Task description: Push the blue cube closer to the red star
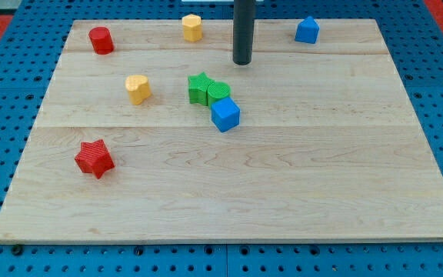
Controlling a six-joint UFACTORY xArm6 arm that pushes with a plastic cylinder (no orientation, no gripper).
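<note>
The blue cube sits near the board's middle, touching a green cylinder just above it. The red star lies at the view's lower left, well apart from the cube. My tip is at the end of the dark rod coming down from the view's top. It stands above and slightly right of the blue cube, a short gap away from the green blocks.
A green star touches the green cylinder on its left. A yellow heart-like block lies left of them. A red cylinder, a yellow hexagon and a blue house-shaped block sit along the top of the wooden board.
</note>
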